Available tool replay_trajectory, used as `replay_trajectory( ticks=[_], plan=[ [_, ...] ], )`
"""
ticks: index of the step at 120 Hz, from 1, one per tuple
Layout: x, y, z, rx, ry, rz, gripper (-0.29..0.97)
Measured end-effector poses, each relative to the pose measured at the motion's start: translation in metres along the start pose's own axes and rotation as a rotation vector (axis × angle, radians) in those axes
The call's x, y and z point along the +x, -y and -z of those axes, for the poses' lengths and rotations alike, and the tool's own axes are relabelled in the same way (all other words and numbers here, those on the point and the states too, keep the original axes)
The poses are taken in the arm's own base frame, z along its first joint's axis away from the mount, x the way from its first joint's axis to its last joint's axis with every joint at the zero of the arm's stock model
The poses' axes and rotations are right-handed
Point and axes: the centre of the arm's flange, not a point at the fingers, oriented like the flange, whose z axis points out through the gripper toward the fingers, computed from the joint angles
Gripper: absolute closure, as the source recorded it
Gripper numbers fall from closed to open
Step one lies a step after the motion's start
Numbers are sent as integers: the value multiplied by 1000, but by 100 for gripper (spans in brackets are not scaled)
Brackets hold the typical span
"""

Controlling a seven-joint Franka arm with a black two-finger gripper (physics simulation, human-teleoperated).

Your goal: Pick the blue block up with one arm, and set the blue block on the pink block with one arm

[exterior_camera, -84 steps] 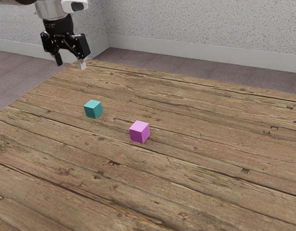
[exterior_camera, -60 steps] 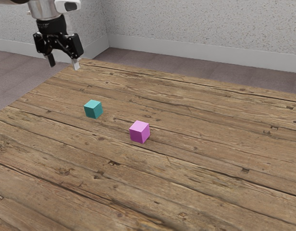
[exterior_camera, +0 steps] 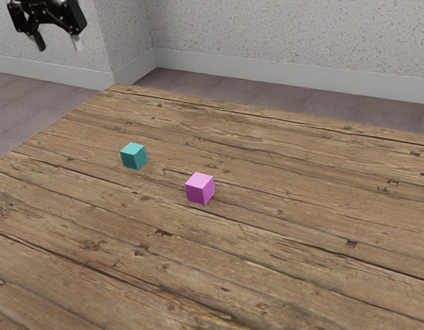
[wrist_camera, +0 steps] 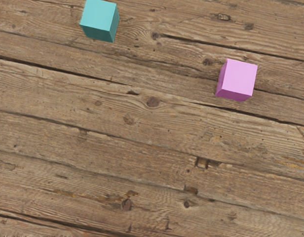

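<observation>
A teal-blue block (exterior_camera: 133, 156) rests on the wooden table (exterior_camera: 281, 261), left of centre in the exterior view. The pink block (exterior_camera: 199, 188) sits a short way to its right and nearer the camera, apart from it. High in the exterior view's upper left corner, my gripper (exterior_camera: 57, 41) hangs open and empty, far above and behind both blocks. From the wrist view I look down on the teal-blue block (wrist_camera: 99, 19) and the pink block (wrist_camera: 236, 79), both lying on the planks with a wide gap between them.
The table's far edge (exterior_camera: 267, 110) borders a grey-purple floor (exterior_camera: 33, 103) and a speckled wall with a white skirting board (exterior_camera: 281, 69). Bare planks stretch around the two blocks.
My gripper has risen and drawn back toward the exterior view's upper left, away from the table. Both blocks stay where they were.
</observation>
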Motion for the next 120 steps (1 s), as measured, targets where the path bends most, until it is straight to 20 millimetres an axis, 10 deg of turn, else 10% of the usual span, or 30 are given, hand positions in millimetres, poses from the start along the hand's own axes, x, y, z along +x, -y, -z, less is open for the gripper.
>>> replay_trajectory(
  ticks=[20, 45, 120],
  plan=[
    [21, 26, -26, 12, 7, 51, 0],
    [95, 47, -149, 47, 77, 88, 0],
    [187, 93, -349, 34, 46, 9, 0]
  ],
)
